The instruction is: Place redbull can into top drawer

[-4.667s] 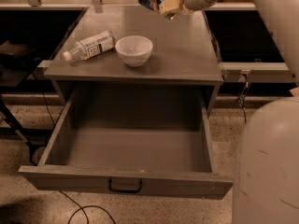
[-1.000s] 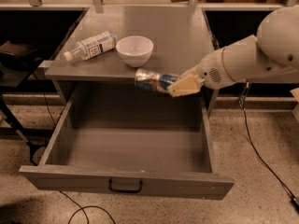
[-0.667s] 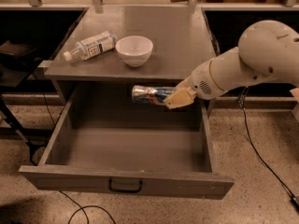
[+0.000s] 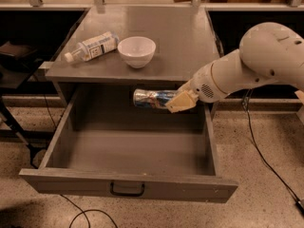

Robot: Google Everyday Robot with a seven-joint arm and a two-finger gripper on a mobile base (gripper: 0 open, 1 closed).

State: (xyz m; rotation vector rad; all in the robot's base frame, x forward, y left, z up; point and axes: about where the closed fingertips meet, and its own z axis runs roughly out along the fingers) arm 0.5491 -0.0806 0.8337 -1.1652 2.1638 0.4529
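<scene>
The gripper (image 4: 177,102), jaws clamped on one end of the can (image 4: 150,99), holds it sideways with the open drawer (image 4: 71,182) directly below, apparently for a drop.

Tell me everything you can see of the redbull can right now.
The redbull can is slim metal, blue and silver, its shiny silver end facing left. It lies on its side in the air, roughly level, clamped at its right end by the gripper, which hides that end. It hangs over the rear of the open top drawer, just below the front edge of the tabletop, touching nothing but the gripper.
</scene>
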